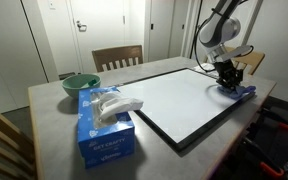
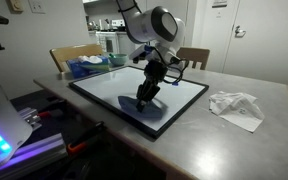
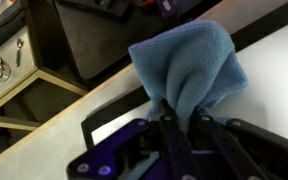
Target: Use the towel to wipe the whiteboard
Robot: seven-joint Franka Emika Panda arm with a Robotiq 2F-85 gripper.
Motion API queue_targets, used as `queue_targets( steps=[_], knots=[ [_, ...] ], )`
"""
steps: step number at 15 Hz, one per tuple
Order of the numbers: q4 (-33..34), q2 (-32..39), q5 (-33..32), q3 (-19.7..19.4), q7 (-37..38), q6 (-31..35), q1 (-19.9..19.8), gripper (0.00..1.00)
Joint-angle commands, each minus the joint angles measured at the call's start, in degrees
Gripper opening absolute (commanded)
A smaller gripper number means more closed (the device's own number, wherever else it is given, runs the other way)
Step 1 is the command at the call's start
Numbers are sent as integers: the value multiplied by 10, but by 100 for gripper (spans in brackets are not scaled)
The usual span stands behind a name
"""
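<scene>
Blue towel (image 3: 189, 65) | gripper (image 3: 181, 120) pinch: wrist view | just above whiteboard (image 2: 104, 90): exterior view

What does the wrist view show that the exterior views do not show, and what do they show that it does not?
Only the wrist view: the bunched folds of the small blue cloth towel, pinched in the shut gripper, seen close. Only the exterior views: the blue cardboard tissue box, the round green bowl and the crumpled white tissue. Both: the towel held just above the large flat whiteboard with its thin black frame, near its edge.
</scene>
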Motion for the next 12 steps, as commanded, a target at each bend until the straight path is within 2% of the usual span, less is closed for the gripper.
queue_targets(
  steps=[1,5,7,12],
  knots=[
    [-3,0,-31,-7,20,13,11,4],
    [-22,-5,-163,-33,72,84,41,4],
    [-31,-9,-211,-38,75,126,42,4],
    [-62,-30,-234,-35,38,246,16,4]
  ],
)
